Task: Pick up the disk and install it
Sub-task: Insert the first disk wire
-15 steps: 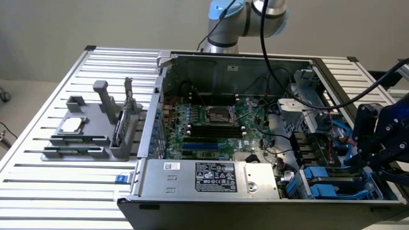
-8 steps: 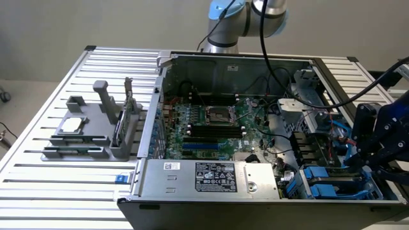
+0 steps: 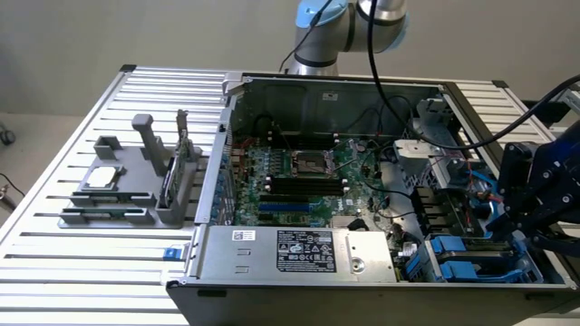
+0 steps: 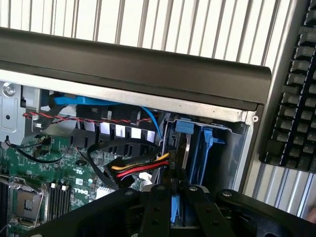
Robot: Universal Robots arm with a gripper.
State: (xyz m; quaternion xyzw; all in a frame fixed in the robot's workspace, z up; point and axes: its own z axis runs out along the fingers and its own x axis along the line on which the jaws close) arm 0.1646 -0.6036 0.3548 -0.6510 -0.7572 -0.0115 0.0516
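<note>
Black hand [image 4: 173, 207] narrowed on blue-framed silver disk [image 4: 174, 210], edge-on between fingers, long axis pointing ahead into blue plastic drive bay [image 4: 200, 150].

1. From my station, all I can see of the disk [image 4: 174, 211] is a narrow strip of the bright blue plastic carrier framing it. The drive body and its label are hidden.
2. It stands upright and edge-on, clamped between the fingers of the black gripper [image 4: 173, 200].
3. It hangs at the corner of the open grey metal computer case [image 4: 207, 106], just beside the drive bay with blue plastic rails [image 4: 200, 148]. I cannot tell whether it touches the bay.
</note>
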